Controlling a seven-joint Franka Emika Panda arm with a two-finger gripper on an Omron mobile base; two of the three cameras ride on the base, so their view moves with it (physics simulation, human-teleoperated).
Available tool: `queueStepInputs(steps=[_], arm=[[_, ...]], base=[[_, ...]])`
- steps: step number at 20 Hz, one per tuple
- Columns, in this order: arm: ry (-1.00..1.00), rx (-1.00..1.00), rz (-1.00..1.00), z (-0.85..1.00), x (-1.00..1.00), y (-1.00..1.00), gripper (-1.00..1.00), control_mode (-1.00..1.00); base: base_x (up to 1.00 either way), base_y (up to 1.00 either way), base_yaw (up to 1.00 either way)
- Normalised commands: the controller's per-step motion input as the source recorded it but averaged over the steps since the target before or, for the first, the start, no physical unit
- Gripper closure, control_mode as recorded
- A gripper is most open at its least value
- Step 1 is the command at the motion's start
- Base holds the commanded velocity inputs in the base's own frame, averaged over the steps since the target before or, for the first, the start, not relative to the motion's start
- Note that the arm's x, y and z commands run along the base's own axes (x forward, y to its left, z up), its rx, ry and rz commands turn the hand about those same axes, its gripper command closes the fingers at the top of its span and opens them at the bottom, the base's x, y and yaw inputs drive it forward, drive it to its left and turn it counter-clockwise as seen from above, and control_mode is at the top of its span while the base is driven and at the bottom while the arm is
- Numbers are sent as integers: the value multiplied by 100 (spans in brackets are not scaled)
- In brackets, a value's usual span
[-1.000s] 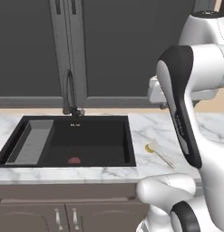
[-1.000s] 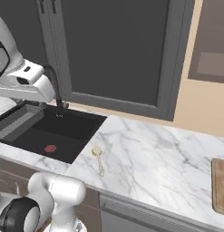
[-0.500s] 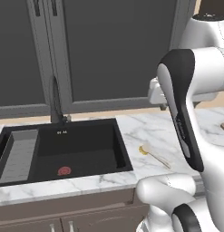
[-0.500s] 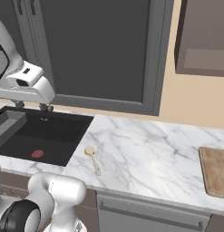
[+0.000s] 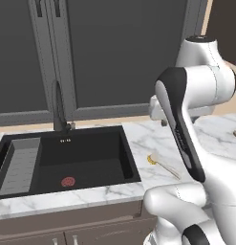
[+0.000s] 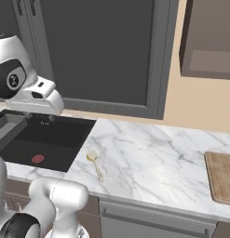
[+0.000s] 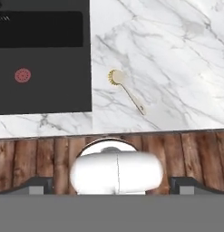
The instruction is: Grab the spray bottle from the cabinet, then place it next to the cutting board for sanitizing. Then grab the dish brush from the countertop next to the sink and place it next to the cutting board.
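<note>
The dish brush [image 7: 125, 91] lies flat on the desk [image 6: 153, 158] just beside the sink [image 5: 67, 162], and being slim and low it could skid away from a shallow pinch; whether the jaws are spread I cannot tell.

you see the countertop [image 6: 149, 153] as polished white marble with grey veins, smooth and faintly glossy. the sink [image 5: 86, 160] reads as matt black, its drain tray [image 5: 21, 165] ribbed and grey, the drain [image 7: 22, 75] a flat red. the cutting board [image 6: 221, 176] shows light wood with fine grain. the dish brush [image 7: 125, 90] looks like pale smooth plastic, with yellowish bristles. the floor [image 7: 41, 158] appears as brown wooden planks.
</note>
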Motion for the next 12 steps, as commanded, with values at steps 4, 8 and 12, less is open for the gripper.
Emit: queueStepInputs(steps=[4, 8, 12], arm=[[6, 0, 14, -100, 60, 0, -100, -100], [1, -3, 13, -94, 48, -19, -100, -100], [14, -5, 15, -88, 66, -21, -100, -100]], base=[[0, 0, 0], [0, 0, 0], [0, 0, 0]])
